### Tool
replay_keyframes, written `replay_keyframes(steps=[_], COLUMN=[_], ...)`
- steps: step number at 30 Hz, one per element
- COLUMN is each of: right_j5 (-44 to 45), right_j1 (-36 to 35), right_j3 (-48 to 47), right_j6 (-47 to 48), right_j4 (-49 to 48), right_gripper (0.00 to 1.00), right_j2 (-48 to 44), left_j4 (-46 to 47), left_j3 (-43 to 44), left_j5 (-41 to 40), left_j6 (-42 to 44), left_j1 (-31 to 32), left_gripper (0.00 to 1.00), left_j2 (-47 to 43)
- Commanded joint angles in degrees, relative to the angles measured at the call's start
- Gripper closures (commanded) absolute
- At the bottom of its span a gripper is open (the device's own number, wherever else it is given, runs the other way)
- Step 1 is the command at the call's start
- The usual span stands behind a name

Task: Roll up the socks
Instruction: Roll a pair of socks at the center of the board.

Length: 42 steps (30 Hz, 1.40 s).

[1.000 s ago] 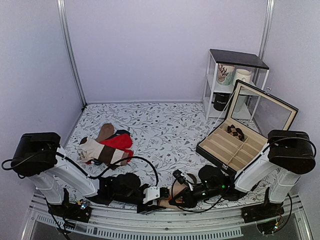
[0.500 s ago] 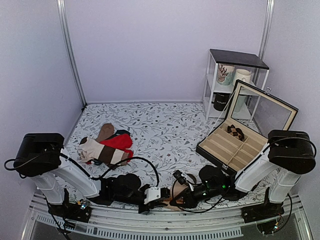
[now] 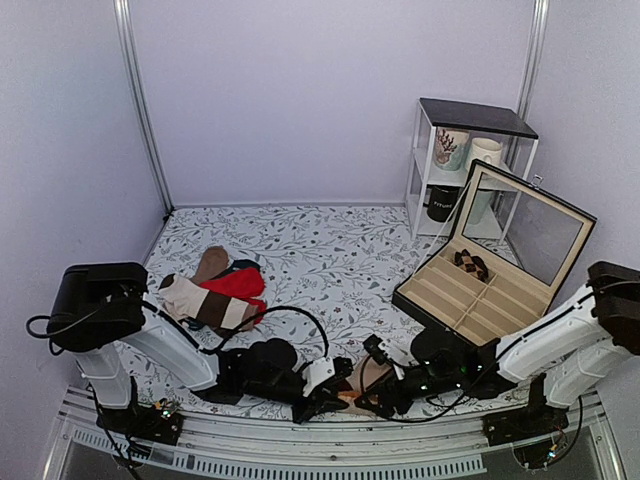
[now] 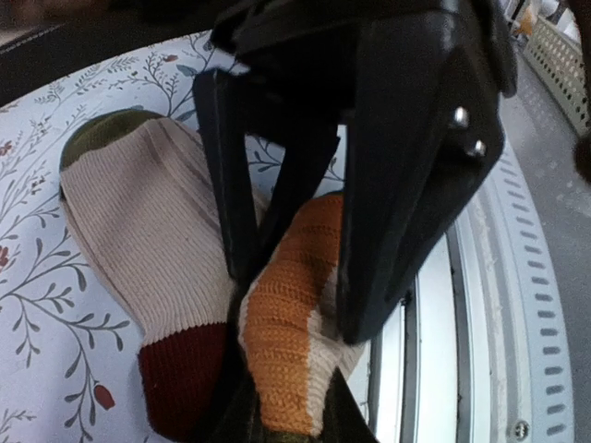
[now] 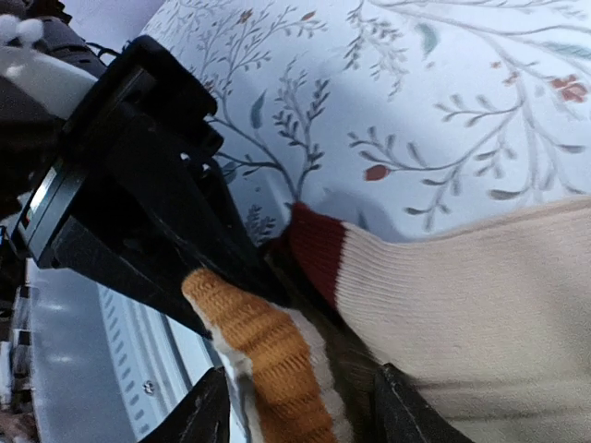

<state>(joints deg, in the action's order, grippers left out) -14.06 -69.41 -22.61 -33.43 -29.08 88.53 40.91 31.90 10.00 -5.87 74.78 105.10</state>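
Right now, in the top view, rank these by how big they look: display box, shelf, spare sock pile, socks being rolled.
1. display box
2. shelf
3. spare sock pile
4. socks, mostly covered, so their full size is unsure

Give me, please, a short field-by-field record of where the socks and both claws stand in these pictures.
socks: tan pair with maroon and orange bands, lying on the table at its near edge
left claw: shut on the socks at the orange-banded end
right claw: open, fingers on either side of that same end
other socks: loose pile on the left of the table, untouched
open box: on the right, lid up
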Motion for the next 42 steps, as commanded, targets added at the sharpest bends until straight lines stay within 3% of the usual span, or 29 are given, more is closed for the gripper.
replay_keyframes(steps=[1,5,13,22,26,35,42], right_j5=[16.46,23.89,25.40,25.06,26.12,30.55,24.52], right_j1=[-2.34,-7.29,-13.47,-14.09,-14.35,-14.45,-14.44], right_j3=[4.18,7.27,7.40,4.62,3.62,4.04,3.41], right_j6=[6.67,12.75,18.56,20.63,20.38,19.96,23.67], right_j4=[10.81,6.77,0.17,-0.89,-1.25,-0.18,-0.46], right_gripper=[0.44,0.39,0.38,0.37,0.43,0.40,0.40], right_j2=[-11.07,-16.46,-13.54,-6.32,-4.31,-7.76,-9.01], left_j4=[-14.27,-15.86,-17.76,-17.31,-17.16,-16.73,-16.12], left_j3=[-2.14,-1.68,-1.82,-1.75,-1.75,-2.26,-2.19], left_j5=[2.43,5.62,8.82,9.93,10.21,10.81,11.31], left_j6=[-8.34,-11.47,-13.28,-13.44,-13.55,-13.11,-13.19], left_j1=[-1.37,-2.16,-3.50,-3.79,-3.82,-3.86,-3.87], left_gripper=[1.00,1.00,1.00,1.00,1.00,1.00,1.00], left_j2=[5.52,6.99,7.05,9.23,9.52,10.02,10.48])
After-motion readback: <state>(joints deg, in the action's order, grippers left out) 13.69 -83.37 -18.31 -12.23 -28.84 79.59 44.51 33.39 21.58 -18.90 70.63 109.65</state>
